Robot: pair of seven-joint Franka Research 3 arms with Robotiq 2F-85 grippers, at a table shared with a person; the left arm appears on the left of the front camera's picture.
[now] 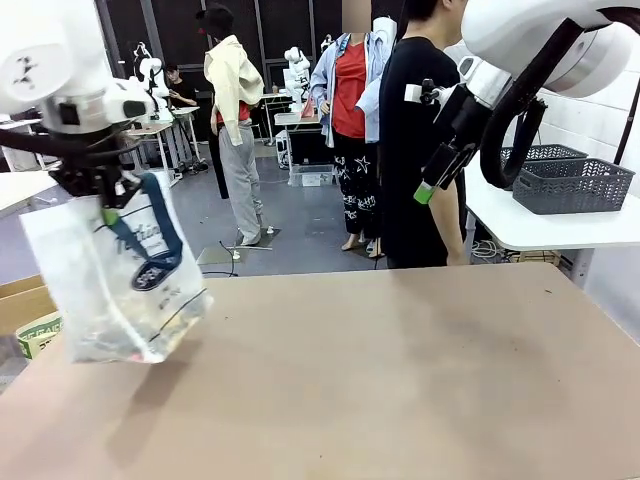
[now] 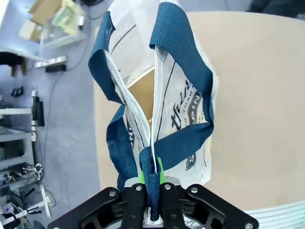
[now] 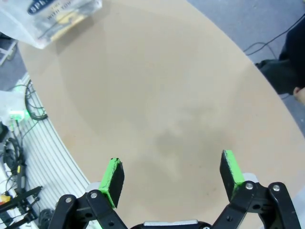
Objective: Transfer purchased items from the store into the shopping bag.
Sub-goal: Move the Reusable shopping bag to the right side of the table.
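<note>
Pretty sure I'm driving this rig in a robotics lab, not a real shop. Behind my tan table (image 1: 400, 380) there are more white tables (image 1: 545, 228) with other white robot arms on them, a grey mesh basket (image 1: 570, 185), cables trailing over a grey floor (image 1: 290, 225), and dark wall panels (image 1: 170, 25) behind people standing about.

One shopping bag (image 1: 120, 290) up at nine o'clock, with two navy strap handles (image 2: 162, 71). Two grippers: left gripper (image 1: 108, 205), right gripper (image 1: 428, 188) at one o'clock. Two grey mesh baskets (image 1: 570, 185) at two o'clock. One table (image 1: 380, 380).
</note>
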